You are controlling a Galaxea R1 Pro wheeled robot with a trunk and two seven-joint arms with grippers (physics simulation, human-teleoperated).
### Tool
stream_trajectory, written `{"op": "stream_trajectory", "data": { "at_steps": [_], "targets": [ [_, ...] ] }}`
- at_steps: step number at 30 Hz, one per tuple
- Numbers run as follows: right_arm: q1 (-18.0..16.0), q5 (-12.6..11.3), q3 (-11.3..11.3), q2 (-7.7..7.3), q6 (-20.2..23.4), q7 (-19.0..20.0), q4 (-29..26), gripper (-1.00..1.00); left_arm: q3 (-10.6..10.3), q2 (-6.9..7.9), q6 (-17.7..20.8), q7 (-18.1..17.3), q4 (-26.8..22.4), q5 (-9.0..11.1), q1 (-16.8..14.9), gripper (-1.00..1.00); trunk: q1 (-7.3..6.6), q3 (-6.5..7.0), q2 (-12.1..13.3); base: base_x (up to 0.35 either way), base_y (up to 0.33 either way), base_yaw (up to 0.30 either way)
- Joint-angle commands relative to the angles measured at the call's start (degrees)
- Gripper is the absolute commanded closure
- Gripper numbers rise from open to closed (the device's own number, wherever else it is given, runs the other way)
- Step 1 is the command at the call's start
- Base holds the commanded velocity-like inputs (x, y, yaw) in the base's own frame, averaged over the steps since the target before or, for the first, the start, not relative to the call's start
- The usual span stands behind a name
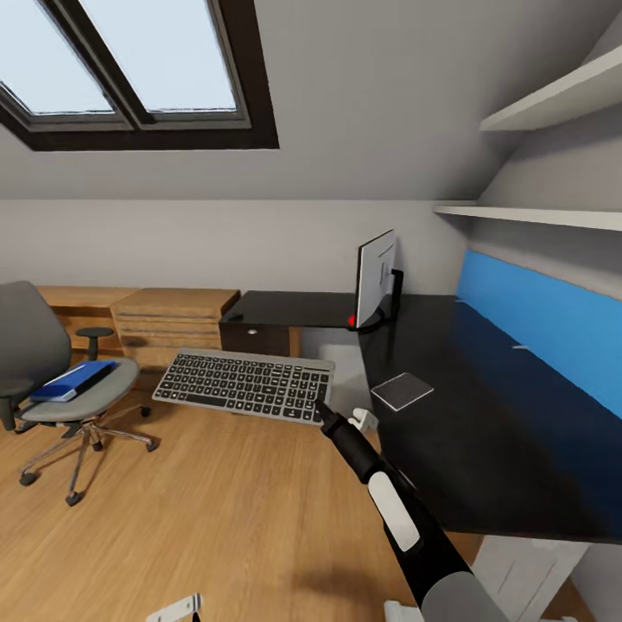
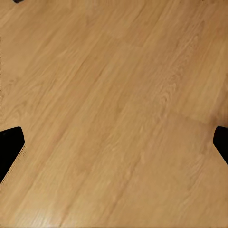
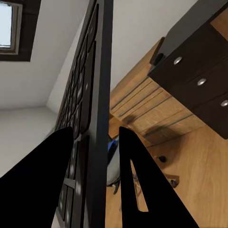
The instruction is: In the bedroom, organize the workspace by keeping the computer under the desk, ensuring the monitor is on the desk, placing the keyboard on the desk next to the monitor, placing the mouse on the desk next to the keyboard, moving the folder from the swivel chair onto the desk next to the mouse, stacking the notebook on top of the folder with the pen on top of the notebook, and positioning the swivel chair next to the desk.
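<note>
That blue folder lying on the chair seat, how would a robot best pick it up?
Probably by a long edge. The folder lies flat on the swivel chair seat, so a gripper would likely come from above with one finger slipped under the side nearer the seat's front, away from the backrest and armrests. The right gripper is busy holding the keyboard.

One keyboard (image 1: 244, 384); one monitor (image 1: 376, 278); one chair (image 1: 53, 390) carrying one folder (image 1: 72, 381); one notebook (image 1: 402, 390) on one desk (image 1: 510, 432); one skylight (image 1: 130, 69) with two panes showing; two wall shelves (image 1: 553, 95); one oak drawer unit (image 1: 173, 328) with three drawer fronts; one dark drawer unit (image 3: 199, 80) with three round knobs in the right wrist view; one arm (image 1: 389, 510) reaching forward, one gripper (image 3: 97, 180) with two fingers (image 3: 142, 190); two dark fingertips (image 2: 10, 149) at the edges of the left wrist view.
</note>
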Motion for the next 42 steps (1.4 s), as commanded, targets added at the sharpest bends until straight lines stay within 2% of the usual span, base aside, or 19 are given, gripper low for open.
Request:
{"op": "stream_trajectory", "data": {
  "at_steps": [1,4,12,42],
  "targets": [
    [-0.03,-0.71,-0.05,0.03,0.42,0.14,-0.04,1.0,-0.2,0.08,0.29,0.4,-0.13,0.18,-0.01,-1.0,0.03,-0.05,-0.03,0.227,0.238,0.0],
    [-0.03,-0.85,-0.01,0.03,0.41,0.14,-0.03,1.0,-0.2,0.08,0.29,0.4,-0.13,0.18,-0.01,-1.0,0.03,-0.05,-0.03,0.227,0.239,0.0],
    [-0.03,-3.05,0.01,0.03,0.4,-0.98,0.06,1.0,-0.13,0.08,0.29,0.4,-0.13,0.18,-0.01,-1.0,0.03,-0.05,-0.03,0.227,0.257,0.0],
    [-0.03,-3.33,0.09,0.03,0.4,-2.34,-0.01,1.0,-0.12,0.08,0.31,0.4,0.93,0.18,-0.01,-1.0,0.03,-0.05,-0.03,0.255,0.241,0.0]
  ]
}}
